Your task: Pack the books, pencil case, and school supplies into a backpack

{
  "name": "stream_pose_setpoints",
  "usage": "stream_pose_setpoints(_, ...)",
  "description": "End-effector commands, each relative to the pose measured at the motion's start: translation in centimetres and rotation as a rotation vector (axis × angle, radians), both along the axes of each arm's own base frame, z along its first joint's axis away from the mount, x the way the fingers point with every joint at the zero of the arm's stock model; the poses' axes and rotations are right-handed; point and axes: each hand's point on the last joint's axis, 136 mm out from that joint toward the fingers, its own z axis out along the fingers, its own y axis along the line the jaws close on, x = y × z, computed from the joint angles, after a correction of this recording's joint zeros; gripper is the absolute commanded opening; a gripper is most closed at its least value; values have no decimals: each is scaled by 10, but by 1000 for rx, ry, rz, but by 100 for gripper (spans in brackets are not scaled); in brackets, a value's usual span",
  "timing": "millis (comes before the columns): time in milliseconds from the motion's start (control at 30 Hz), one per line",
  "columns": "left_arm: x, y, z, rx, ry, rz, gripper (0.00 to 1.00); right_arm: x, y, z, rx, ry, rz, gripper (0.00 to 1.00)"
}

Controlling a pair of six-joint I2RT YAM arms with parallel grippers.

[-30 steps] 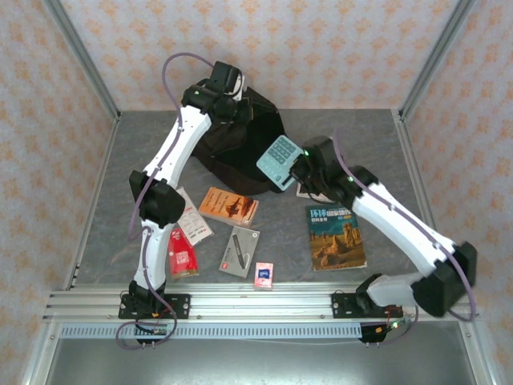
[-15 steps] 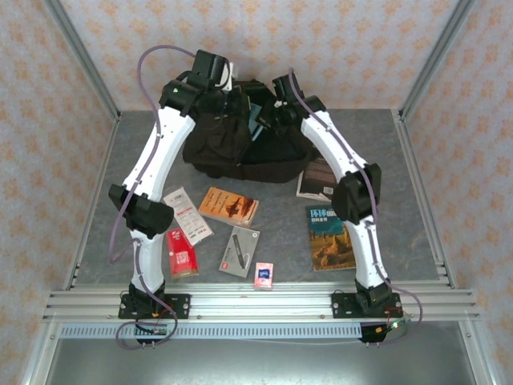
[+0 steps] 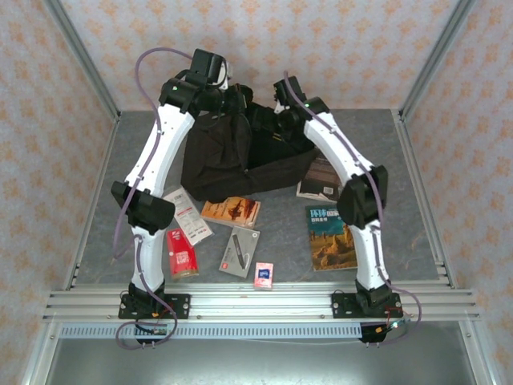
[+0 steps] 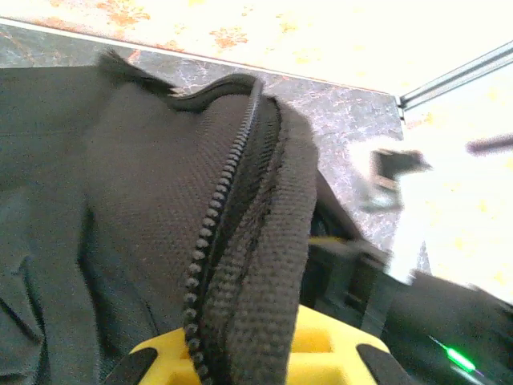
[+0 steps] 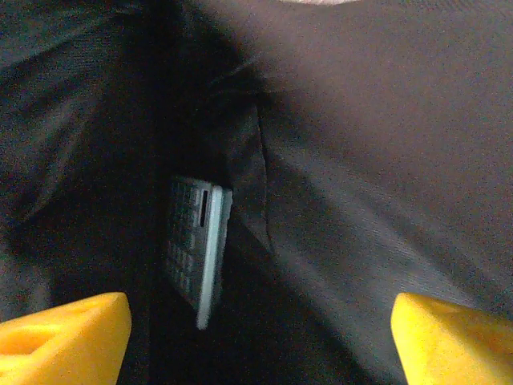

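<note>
Backpack (image 3: 240,164) lip gripped by left end effector (image 4: 248,361); right end effector (image 5: 256,329) spread inside.

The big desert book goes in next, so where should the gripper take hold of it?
Likely the near short edge of the desert book, approached from above on the robot's side. It lies flat on the table, that edge bare, while the right arm's elbow hangs over its far right corner and the black book lies beyond its far edge.

Orange book (image 3: 230,210) lies just before backpack (image 3: 224,160).
</note>
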Motion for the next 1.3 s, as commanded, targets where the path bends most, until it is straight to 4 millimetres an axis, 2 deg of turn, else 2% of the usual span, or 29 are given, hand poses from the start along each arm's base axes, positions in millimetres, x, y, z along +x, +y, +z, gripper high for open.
stream_pose_setpoints(0, 26, 20, 17, 33, -110, 57, 0, -35, -39, 65, -135, -192, -44, 87)
stream_pose_setpoints(67, 28, 19, 9, 29, -93, 49, 0, -69, -50, 63, -209, -215, -42, 92)
stream_pose_setpoints(133, 30, 17, 2, 29, -79, 42, 0, -110, -51, 48, -238, -200, -4, 92)
stream_pose_setpoints(200, 31, 16, -3, 31, -74, 37, 0, -153, -44, 25, -240, -162, 53, 91)
stream_pose_setpoints(300, 33, 16, -12, 34, -53, 32, 0, -216, -41, -24, -302, -66, 108, 91)
stream_pose_setpoints(400, 34, 14, -17, 29, -38, 25, 0, -264, -38, -68, -372, 21, 131, 92)
stream_pose_setpoints(467, 34, 12, -20, 21, -30, 20, 0, -287, -32, -91, -383, 66, 138, 97)
stream_pose_setpoints(533, 33, 11, -21, 16, -22, 15, 0, -299, -26, -109, -410, 77, 127, 99)
stream_pose_setpoints(733, 30, 9, -23, 4, -8, 5, 0, -314, 8, -144, -442, 130, 155, 99)
stream_pose_setpoints(900, 30, 13, -26, -12, 8, 10, 0, -344, 28, -166, -507, 165, 276, 99)
stream_pose_setpoints(1033, 32, 17, -28, -31, 22, 19, 0, -361, 24, -168, -515, 164, 299, 97)
stream_pose_setpoints(1267, 31, 17, -26, -35, 19, 18, 0, -378, 10, -178, -505, 206, 282, 86)
